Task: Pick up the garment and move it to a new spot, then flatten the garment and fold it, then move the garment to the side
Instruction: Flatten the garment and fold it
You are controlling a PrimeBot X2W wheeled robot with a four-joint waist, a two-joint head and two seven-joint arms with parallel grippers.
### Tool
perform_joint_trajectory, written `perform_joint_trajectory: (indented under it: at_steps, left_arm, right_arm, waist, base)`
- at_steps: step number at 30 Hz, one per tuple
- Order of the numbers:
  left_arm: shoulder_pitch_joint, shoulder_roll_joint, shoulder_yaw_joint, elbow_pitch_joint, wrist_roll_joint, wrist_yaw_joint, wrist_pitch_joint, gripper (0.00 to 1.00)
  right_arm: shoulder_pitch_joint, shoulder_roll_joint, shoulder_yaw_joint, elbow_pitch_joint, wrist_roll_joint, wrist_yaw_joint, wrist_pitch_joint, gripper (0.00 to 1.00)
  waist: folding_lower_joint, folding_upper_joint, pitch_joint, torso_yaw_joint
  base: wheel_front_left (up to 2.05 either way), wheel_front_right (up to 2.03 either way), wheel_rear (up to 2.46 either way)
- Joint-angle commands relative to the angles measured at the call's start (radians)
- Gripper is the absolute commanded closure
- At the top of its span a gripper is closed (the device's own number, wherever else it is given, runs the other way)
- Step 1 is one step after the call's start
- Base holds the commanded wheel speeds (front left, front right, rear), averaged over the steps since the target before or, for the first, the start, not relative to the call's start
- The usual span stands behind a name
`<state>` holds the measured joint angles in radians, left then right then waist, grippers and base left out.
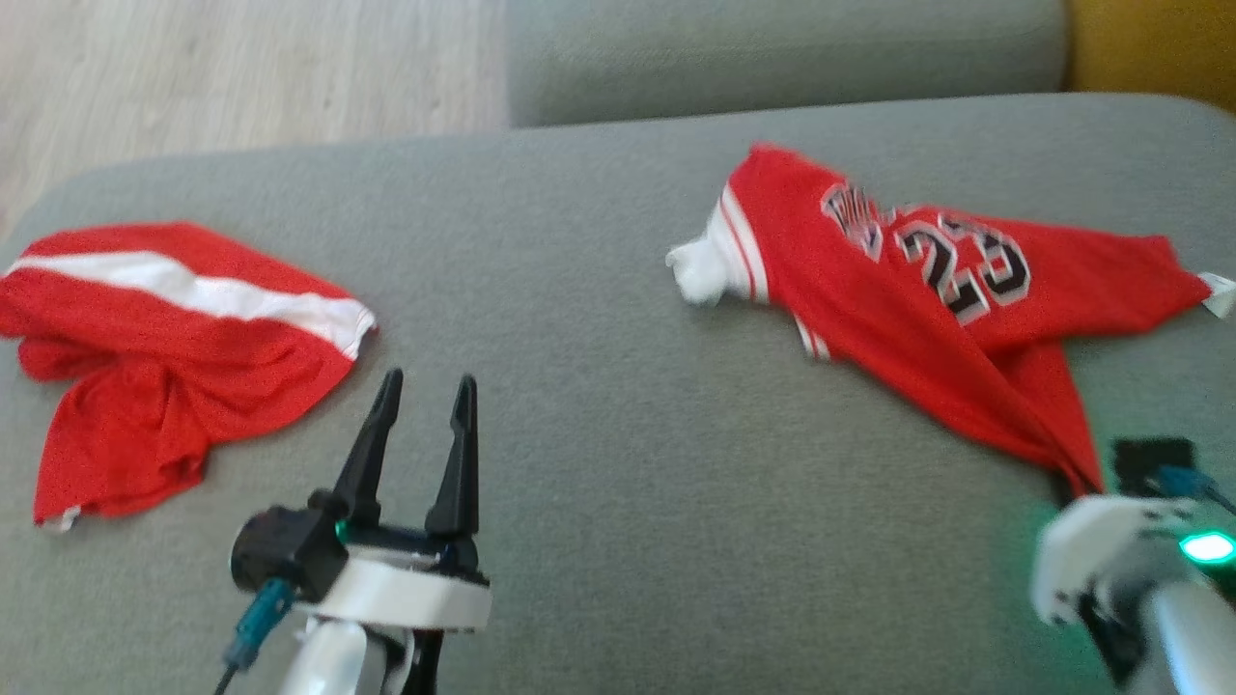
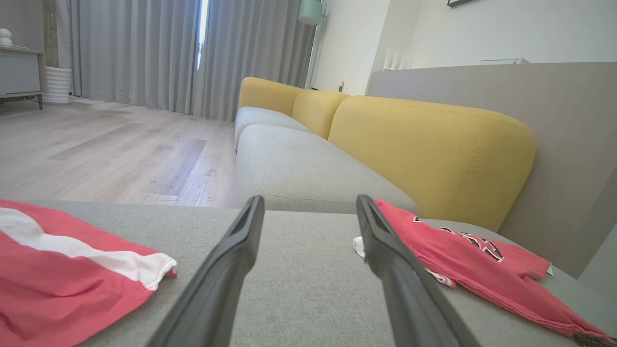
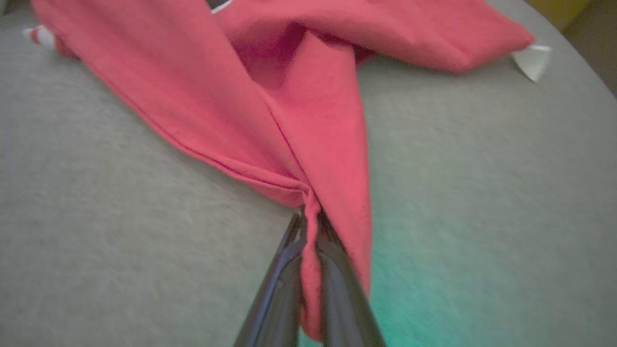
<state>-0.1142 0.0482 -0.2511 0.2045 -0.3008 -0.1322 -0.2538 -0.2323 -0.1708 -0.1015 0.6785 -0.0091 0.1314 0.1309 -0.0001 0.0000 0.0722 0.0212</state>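
On the grey sofa cushion (image 1: 618,463) a red jersey (image 1: 927,319) lies crumpled, print side up, number 23 (image 1: 966,265) readable though blurred. White trim bunches at the jersey's left end and a small white tag (image 1: 1219,292) sticks out at its right end. Right end effector (image 3: 306,219) sits at the jersey's near corner, fingers pinched together with a fold of the red hem clamped between them. The cloth draws into a narrow point at the grip and fans out wider away from it. Cannot tell whether that corner is clear of the cushion. A green status light (image 1: 1207,548) on the right wrist, just beside the jersey's near corner, throws a green tint on the cushion there. Left end effector (image 1: 425,391) is well left of the jersey, fingers spread wide, nothing between them, over bare cushion. Further left of the jersey, well apart from it, lies a second red garment (image 1: 164,357) with a white band, also rumpled. Beyond the jersey, in the left wrist view, a yellow backrest (image 2: 424,149). Wood floor (image 1: 241,68) shows past the cushion edge, up and left of the jersey.
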Motion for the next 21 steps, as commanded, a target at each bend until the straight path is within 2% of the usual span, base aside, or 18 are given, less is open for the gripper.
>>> perform_joint_trajectory:
  at_steps: [1, 2, 6, 7, 8, 11, 14, 21]
  left_arm:
    - [-0.004, 0.002, 0.040, -0.034, -0.005, 0.002, -0.008, 0.00]
    - [-0.004, 0.002, 0.040, -0.034, -0.005, 0.002, -0.008, 0.00]
    - [0.005, 0.002, 0.041, -0.035, -0.006, 0.002, -0.008, 0.00]
    - [0.006, 0.002, 0.041, -0.035, -0.007, 0.002, -0.008, 0.00]
    - [0.006, 0.002, 0.040, -0.034, -0.008, 0.002, -0.008, 0.00]
    - [0.008, 0.002, 0.032, -0.033, -0.009, 0.002, -0.008, 0.00]
    - [0.010, 0.002, 0.027, -0.035, -0.007, 0.002, -0.008, 0.00]
    - [0.005, 0.002, 0.027, -0.035, -0.001, 0.002, -0.008, 0.00]
  right_arm:
    - [0.032, -0.034, -0.006, -0.096, 0.000, -0.001, 0.048, 1.00]
    - [0.032, -0.034, -0.006, -0.096, 0.000, -0.001, 0.048, 1.00]
    - [0.130, -0.035, -0.094, -0.258, -0.015, -0.001, 0.168, 1.00]
    - [0.146, -0.025, -0.126, -0.297, -0.033, -0.001, 0.184, 0.80]
    - [0.160, -0.014, -0.149, -0.335, -0.059, -0.001, 0.192, 0.00]
    - [0.179, 0.049, -0.182, -0.428, -0.107, -0.001, 0.194, 0.00]
    - [0.178, 0.092, -0.161, -0.496, -0.102, -0.001, 0.147, 0.00]
    - [0.157, 0.117, 0.026, -0.541, -0.023, -0.001, -0.051, 0.00]
  waist:
    - [0.0001, 0.0000, -0.032, -0.030]
    - [0.0001, 0.0000, -0.032, -0.030]
    - [0.0001, 0.0000, -0.049, -0.040]
    - [0.0001, 0.0000, -0.051, -0.040]
    - [0.0001, 0.0000, -0.053, -0.039]
    - [0.0001, 0.0000, -0.058, -0.031]
    - [0.0001, 0.0000, -0.058, -0.018]
    - [0.0001, 0.0000, -0.043, 0.014]
  base:
    - [0.00, 0.00, 0.00]
    - [0.00, 0.00, 0.00]
    - [0.00, 0.00, 0.00]
    - [0.00, 0.00, 0.00]
    - [0.00, 0.00, 0.00]
    - [0.00, 0.00, 0.00]
    - [0.00, 0.00, 0.00]
    - [0.00, 0.00, 0.00]
